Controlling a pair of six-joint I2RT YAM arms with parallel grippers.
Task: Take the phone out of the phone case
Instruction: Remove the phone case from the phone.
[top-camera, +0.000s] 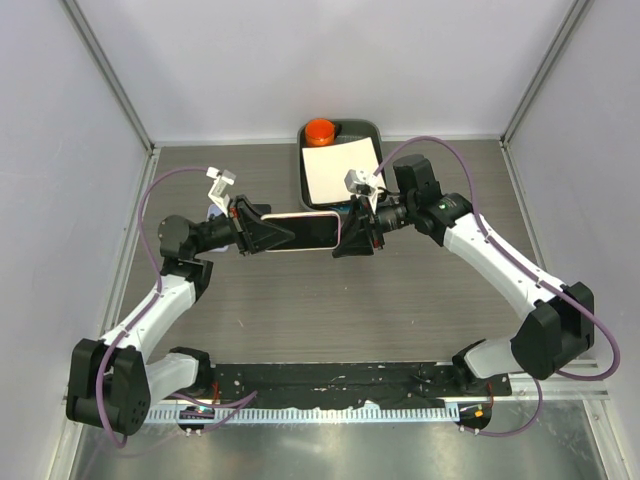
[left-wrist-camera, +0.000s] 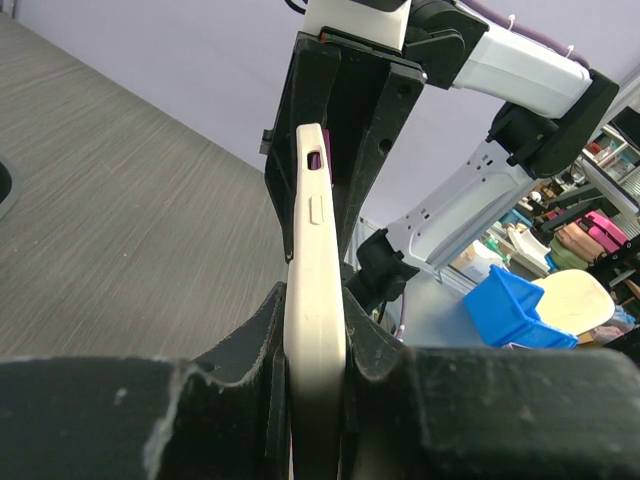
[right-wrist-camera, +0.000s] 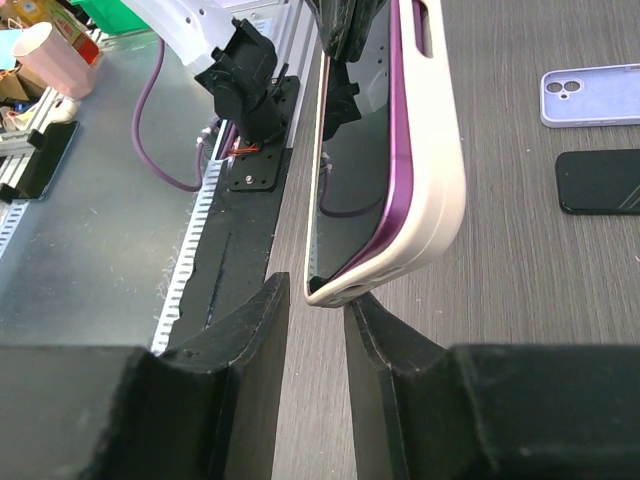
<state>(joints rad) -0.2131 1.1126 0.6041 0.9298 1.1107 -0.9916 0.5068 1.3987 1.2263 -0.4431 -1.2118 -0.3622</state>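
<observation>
Left pincer clamps phone case; right pincer ajar.

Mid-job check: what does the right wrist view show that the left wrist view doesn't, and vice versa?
Right wrist only: the screen of the purple phone inside the cream phone case, plus a lilac case and a black phone or case lying on the table. Left wrist only: the side button and a blue bin. Both: that case, with the left gripper and right gripper at its ends.
</observation>
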